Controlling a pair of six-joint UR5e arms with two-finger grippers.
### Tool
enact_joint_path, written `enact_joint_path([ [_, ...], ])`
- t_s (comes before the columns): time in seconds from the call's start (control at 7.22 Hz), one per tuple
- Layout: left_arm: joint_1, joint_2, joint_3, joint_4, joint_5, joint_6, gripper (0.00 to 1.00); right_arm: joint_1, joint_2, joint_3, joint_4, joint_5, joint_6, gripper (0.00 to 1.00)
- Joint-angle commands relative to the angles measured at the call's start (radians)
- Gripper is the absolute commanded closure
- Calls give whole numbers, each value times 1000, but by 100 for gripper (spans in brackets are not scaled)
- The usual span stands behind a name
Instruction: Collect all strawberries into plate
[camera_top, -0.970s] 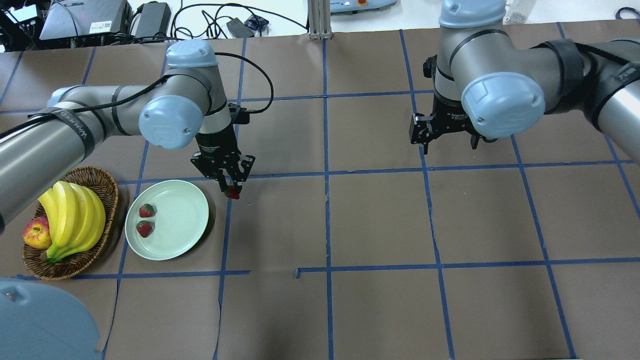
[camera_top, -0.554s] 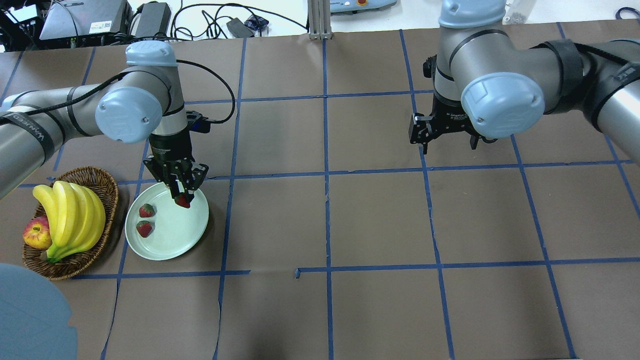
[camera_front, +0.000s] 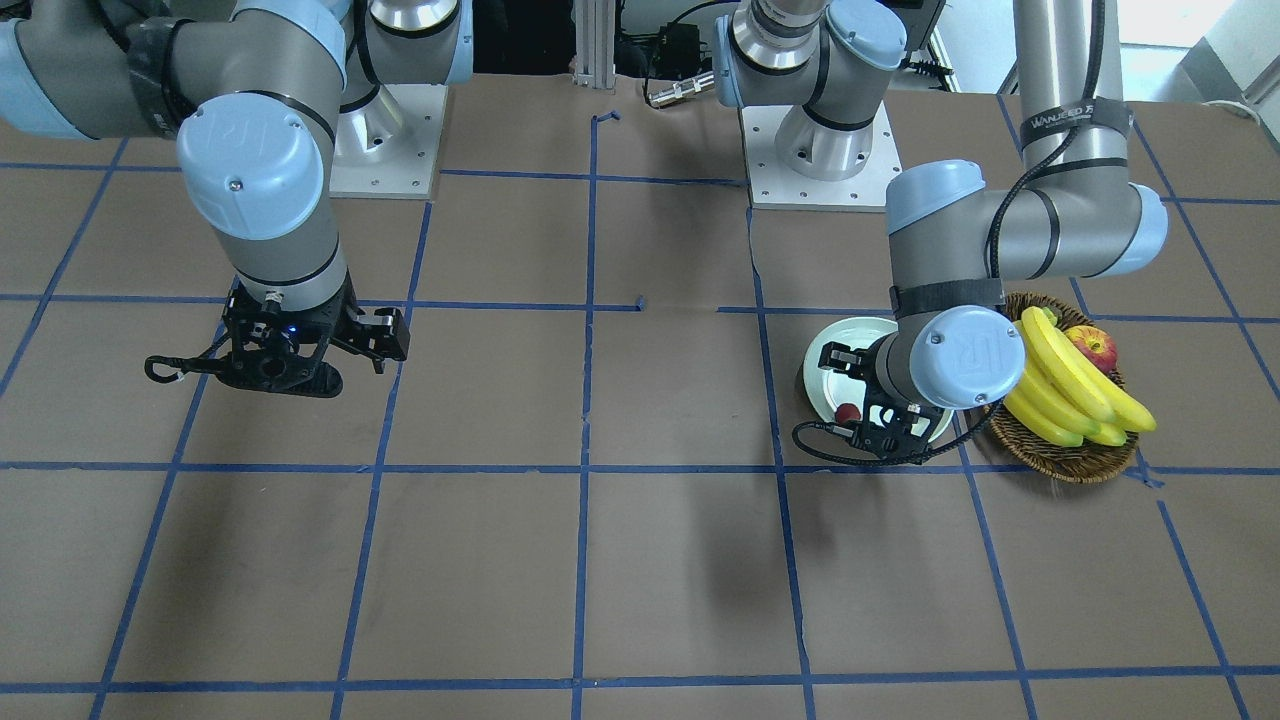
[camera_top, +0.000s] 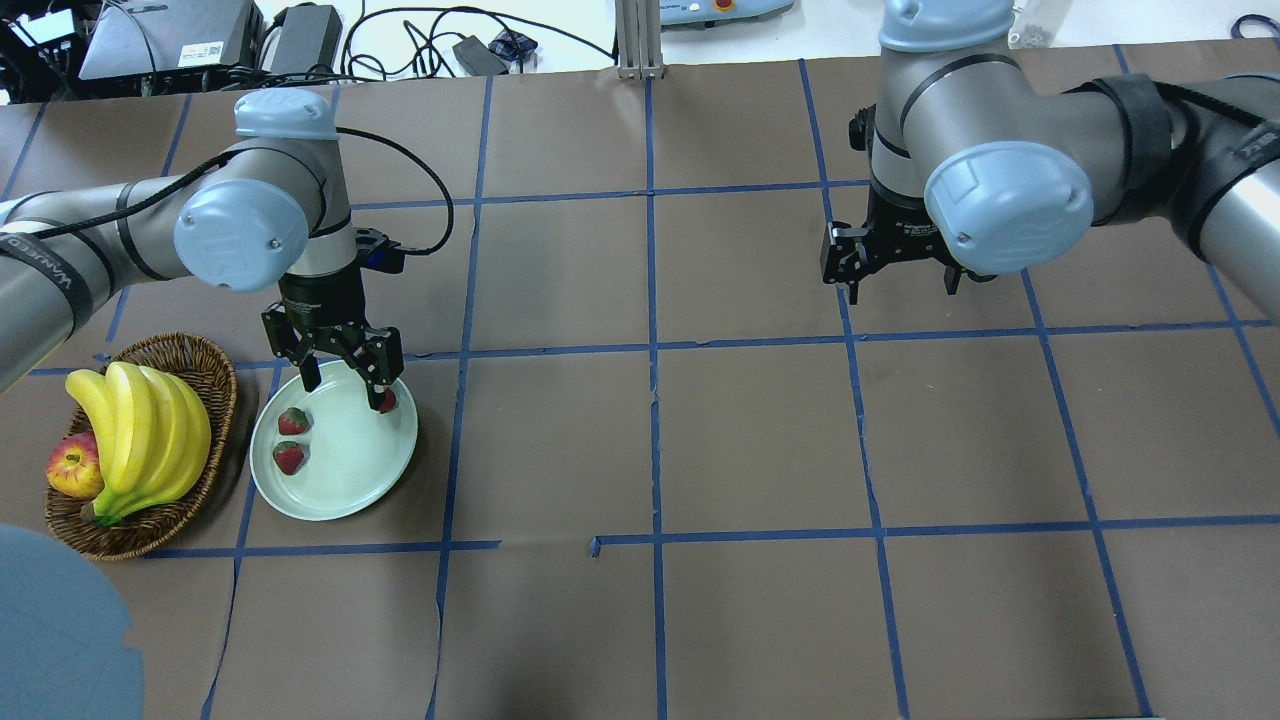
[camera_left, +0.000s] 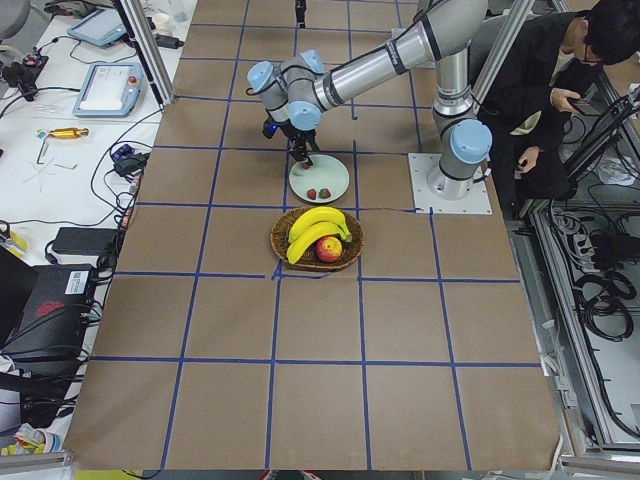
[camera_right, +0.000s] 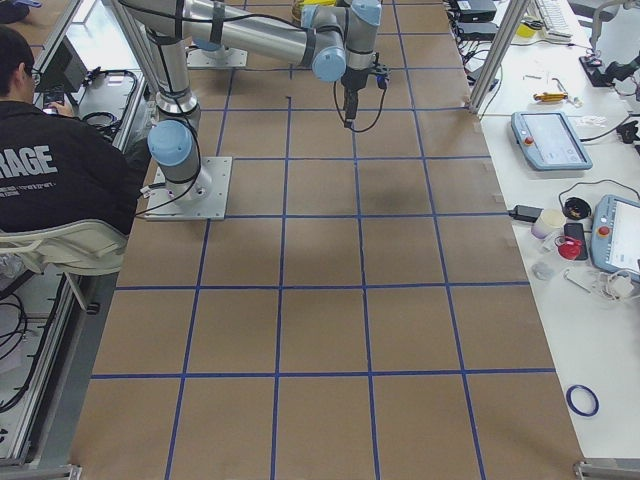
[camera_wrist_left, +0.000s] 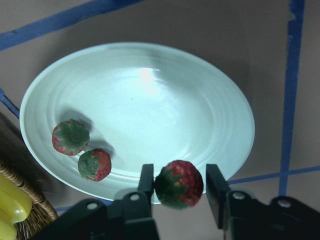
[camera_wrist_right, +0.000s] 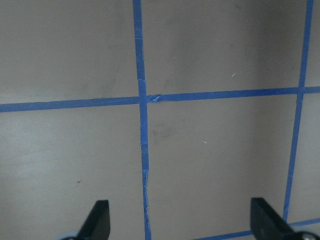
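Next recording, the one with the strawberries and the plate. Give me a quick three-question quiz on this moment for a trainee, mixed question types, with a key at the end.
1. True or false: the left gripper has just let go of a strawberry at the edge of the plate.
2. How many other strawberries already lie on the plate? A) one B) two C) three
3. Fill in: the right gripper hangs over bare table, its jaws ___ with nothing between them.

Key: 1 true; 2 B; 3 open.
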Motion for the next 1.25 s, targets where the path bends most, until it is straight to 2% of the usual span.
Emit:
enact_joint_path([
  [0.0,-17,40,43,0,-2,-4,0,0,-1,-4,3,7,4,0],
  [0.14,-19,68,72,3,-3,-73,0,0,-5,-12,16,13,4,0],
  [0.28,-26,85,106,5,-49,-216,0,0,-19,-21,41,13,5,0],
  [0.42,-61,112,130,8,-79,-275,0,-1,-36,-45,106,15,4,0],
  [0.55,-88,145,158,6,-86,-277,0,-3,-51,-102,197,57,4,0],
  [0.69,-100,183,172,-13,-139,-277,0,-1,-63,-175,302,62,4,0],
  [0.83,-103,209,161,-27,-179,-311,0,-1,-65,-235,360,62,4,0],
  [1.11,-109,257,155,-23,-163,-377,0,-1,-59,-231,359,65,-13,0],
])
